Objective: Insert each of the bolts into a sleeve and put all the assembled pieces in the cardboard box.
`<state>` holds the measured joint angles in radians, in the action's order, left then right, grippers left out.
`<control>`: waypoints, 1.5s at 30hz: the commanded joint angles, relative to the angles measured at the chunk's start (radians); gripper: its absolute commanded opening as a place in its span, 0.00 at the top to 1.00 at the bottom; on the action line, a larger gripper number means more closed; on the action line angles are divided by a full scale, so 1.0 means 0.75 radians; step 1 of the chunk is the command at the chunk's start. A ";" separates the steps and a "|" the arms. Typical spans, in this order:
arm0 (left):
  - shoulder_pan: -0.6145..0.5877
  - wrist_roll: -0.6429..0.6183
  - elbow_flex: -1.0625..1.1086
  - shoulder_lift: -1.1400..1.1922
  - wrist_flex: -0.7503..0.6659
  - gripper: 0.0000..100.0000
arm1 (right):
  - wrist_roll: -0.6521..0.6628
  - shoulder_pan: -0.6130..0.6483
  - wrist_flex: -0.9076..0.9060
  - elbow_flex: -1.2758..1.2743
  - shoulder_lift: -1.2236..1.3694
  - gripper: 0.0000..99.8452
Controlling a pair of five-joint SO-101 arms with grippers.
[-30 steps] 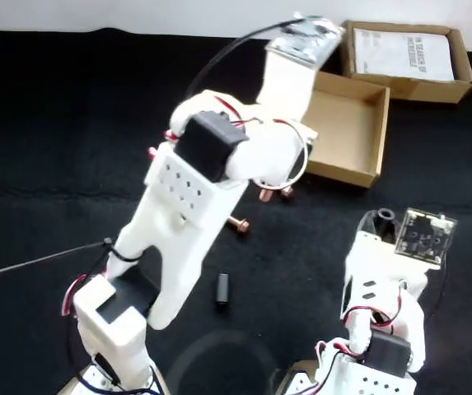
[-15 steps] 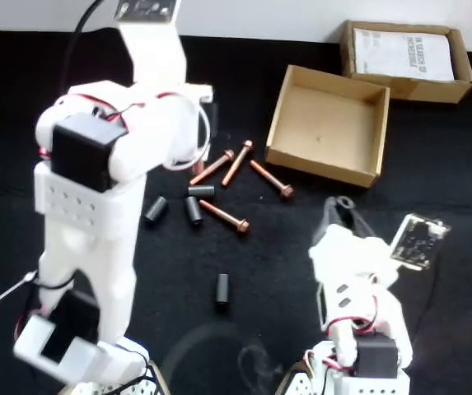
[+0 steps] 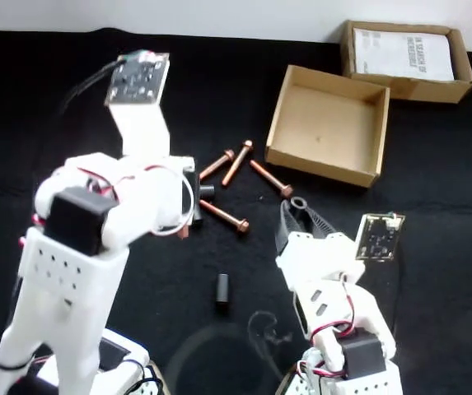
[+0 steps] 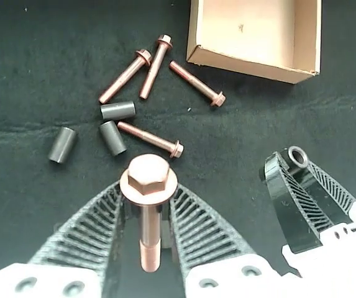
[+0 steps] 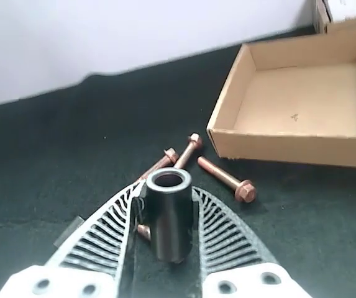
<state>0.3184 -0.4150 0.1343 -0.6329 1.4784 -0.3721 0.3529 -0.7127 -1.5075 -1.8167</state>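
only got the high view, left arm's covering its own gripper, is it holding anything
Observer: Yes, the left gripper is shut on a copper bolt, hex head out past the fingertips.
Operator: and is that a sleeve in the right one
Observer: Yes, the right gripper is shut on a black sleeve; no bolt in its open end.
Operator: any sleeves under the left arm
Observer: Three black sleeves lie beside the loose bolts.

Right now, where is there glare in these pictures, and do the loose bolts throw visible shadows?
Left wrist view: the bolt in the left pincer gleams on its head. Right wrist view: the sleeve rim catches light. High view: the loose bolts throw no clear shadow on the black cloth.
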 commanded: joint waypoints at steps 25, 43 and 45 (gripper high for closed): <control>0.095 0.241 0.854 -0.337 -1.487 0.99 | -0.008 0.005 0.633 -0.394 -0.024 0.99; 0.480 0.784 0.674 -0.339 -1.577 0.99 | -0.008 0.007 0.500 -0.394 0.005 0.99; 0.480 0.696 0.656 -0.334 -1.577 0.99 | 0.000 0.017 0.496 -0.394 0.007 0.99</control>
<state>0.6667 0.1695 0.6943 -0.8600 0.3153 -0.3721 0.3529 -0.3353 -1.6717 -1.8167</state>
